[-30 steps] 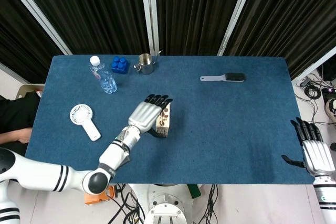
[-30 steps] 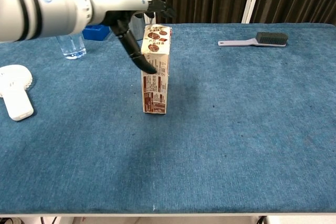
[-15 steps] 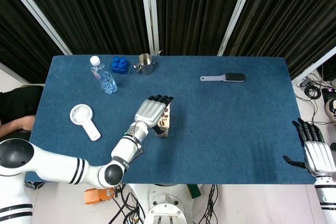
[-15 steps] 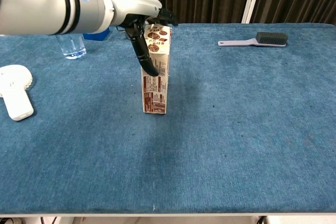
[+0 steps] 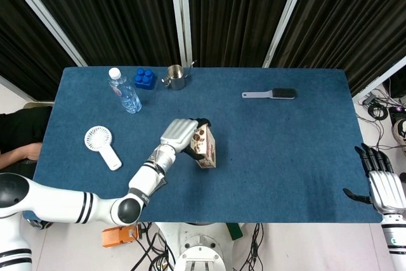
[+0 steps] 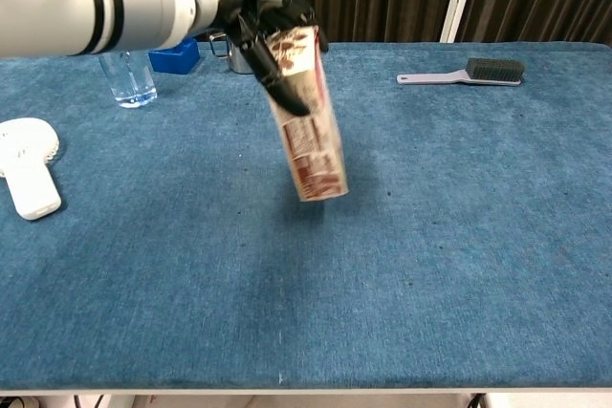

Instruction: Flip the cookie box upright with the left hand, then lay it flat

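Note:
The cookie box (image 6: 308, 121) is cream and brown with cookie pictures. My left hand (image 6: 256, 9) grips its upper end, thumb down the near face and fingers over the top. The box is tilted, its lower end swung toward the right and lifted just off the blue table (image 6: 459, 265). In the head view the same box (image 5: 204, 146) leans beside my left hand (image 5: 179, 134) near the table's middle. My right hand (image 5: 383, 185) hangs past the table's right front corner, fingers straight and apart, holding nothing.
A white hand fan (image 5: 101, 145) lies at the left. A water bottle (image 5: 124, 91), a blue block (image 5: 145, 78) and a metal cup (image 5: 176, 77) stand along the back left. A brush (image 5: 271, 94) lies at the back right.
The box stood upright on the table with my left hand at its top; now the hand has closed on it, lifted it slightly and tilted its bottom to the right.

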Robot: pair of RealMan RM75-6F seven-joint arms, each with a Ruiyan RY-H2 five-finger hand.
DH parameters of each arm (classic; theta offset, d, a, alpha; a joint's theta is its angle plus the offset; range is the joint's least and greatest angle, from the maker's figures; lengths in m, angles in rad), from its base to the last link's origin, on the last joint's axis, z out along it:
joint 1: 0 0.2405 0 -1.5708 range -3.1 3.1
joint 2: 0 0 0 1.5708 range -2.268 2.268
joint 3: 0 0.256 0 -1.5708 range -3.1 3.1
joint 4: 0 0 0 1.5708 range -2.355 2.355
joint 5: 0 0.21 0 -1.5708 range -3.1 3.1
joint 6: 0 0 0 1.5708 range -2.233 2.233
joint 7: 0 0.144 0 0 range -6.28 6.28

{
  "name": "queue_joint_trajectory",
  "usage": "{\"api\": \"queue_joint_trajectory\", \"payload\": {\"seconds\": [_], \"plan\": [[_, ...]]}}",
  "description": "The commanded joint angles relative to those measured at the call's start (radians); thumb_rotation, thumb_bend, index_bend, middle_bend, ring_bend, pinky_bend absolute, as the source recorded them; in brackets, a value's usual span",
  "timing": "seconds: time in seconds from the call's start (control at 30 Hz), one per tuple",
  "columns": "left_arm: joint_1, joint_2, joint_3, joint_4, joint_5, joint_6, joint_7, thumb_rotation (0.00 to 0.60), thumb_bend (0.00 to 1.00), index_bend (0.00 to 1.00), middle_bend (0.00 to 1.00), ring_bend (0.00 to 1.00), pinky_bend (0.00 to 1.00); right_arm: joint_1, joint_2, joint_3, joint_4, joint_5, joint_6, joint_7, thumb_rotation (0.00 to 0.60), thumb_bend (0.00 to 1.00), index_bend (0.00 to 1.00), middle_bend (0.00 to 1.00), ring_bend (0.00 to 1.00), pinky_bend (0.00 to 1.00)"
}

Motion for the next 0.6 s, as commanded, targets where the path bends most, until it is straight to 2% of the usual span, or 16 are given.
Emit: {"api": "queue_joint_trajectory", "payload": {"seconds": [0.03,0.17,0.27,0.4,0.6], "plan": [[0.132,-0.057,-0.039,0.084,0.240,-0.075,-0.307,0.600,0.10,0.32,0.41,0.39,0.39,0.000,0.001,0.000,-0.001,-0.001,0.001,-0.001,0.600,0.21,0.00,0.00,0.00,0.00],[0.203,-0.182,-0.006,0.247,0.498,-0.089,-0.552,0.600,0.10,0.32,0.40,0.35,0.34,0.000,0.000,0.002,-0.003,0.005,-0.003,0.004,0.600,0.21,0.00,0.00,0.00,0.00],[0.227,-0.269,0.032,0.380,0.640,-0.074,-0.685,0.600,0.10,0.32,0.40,0.34,0.29,-0.001,0.001,0.002,-0.003,0.009,-0.004,0.004,0.600,0.21,0.00,0.00,0.00,0.00],[0.235,-0.370,0.074,0.551,0.763,-0.039,-0.780,0.600,0.09,0.32,0.40,0.33,0.24,-0.003,0.005,0.004,-0.008,0.012,-0.002,0.002,0.600,0.21,0.00,0.00,0.00,0.00],[0.221,-0.459,0.113,0.744,0.868,-0.022,-0.828,0.600,0.09,0.32,0.40,0.31,0.16,-0.005,0.008,0.005,-0.012,0.022,-0.006,-0.002,0.600,0.21,0.00,0.00,0.00,0.00]]}}
